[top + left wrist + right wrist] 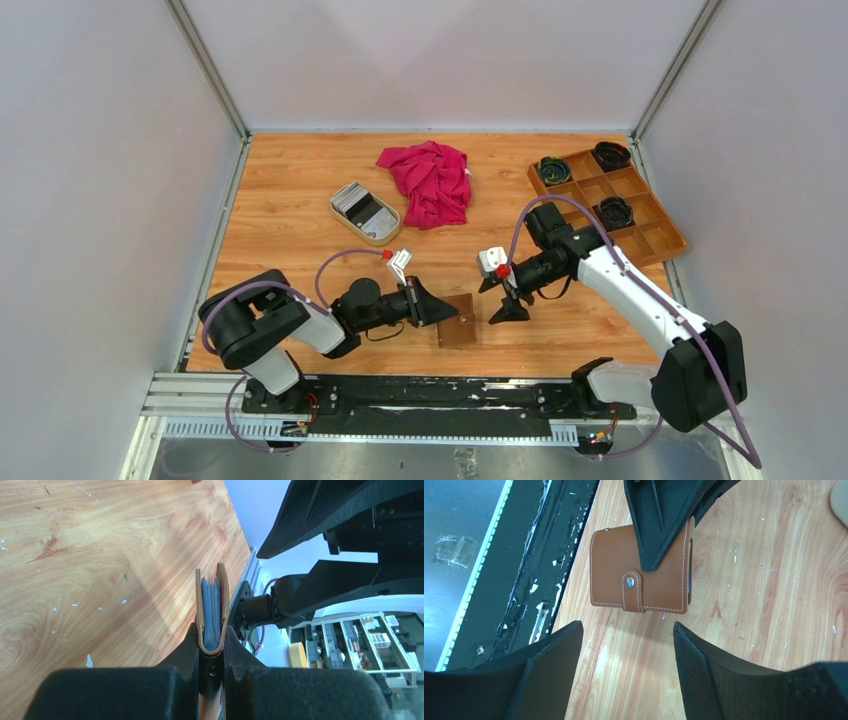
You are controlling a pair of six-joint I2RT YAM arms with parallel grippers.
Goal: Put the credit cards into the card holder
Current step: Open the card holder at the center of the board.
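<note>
My left gripper is shut on the card holder, a brown leather wallet held just above the table near the front. In the left wrist view the card holder stands edge-on between my fingers, with clear plastic card sleeves inside it. The credit cards lie in the beige dish. My right gripper hangs open just right of the holder, nothing between its fingers. In the right wrist view, the card holder shows its snap tab beyond my right gripper.
A crumpled red cloth lies behind the dish. A wooden compartment tray with dark round items sits at the back right. The black base rail runs along the near edge.
</note>
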